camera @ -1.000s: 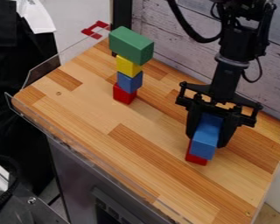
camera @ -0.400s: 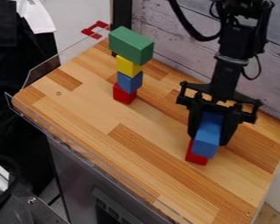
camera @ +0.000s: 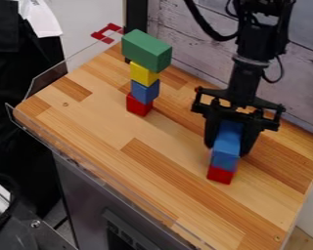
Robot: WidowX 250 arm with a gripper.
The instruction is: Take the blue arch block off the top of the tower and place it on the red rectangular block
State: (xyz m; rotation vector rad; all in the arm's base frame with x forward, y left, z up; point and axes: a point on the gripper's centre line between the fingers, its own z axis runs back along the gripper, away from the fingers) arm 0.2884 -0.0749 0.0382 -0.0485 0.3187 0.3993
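From where I stand, the gripper hangs over the right side of the frame, a bit below the middle, its two fingers pinching a long blue block from either side. One end of that block juts out toward me, right above a loose red block on the wooden tabletop. I can't tell whether the blue one bears down on the red one or is held just clear of it.

Over in the upper left of the frame stands a tower: a red cube at the bottom, then a blue cube, a yellow cube and a green block lying across the top.

I'd say the step in hand is lining the long blue block up over the loose red one, to set it there. The next move, to my eye, calls for getting its middle over that small red top, easing it down level, and only then spreading the fingers evenly. Let go with too much of it overhanging and it would likely tip.
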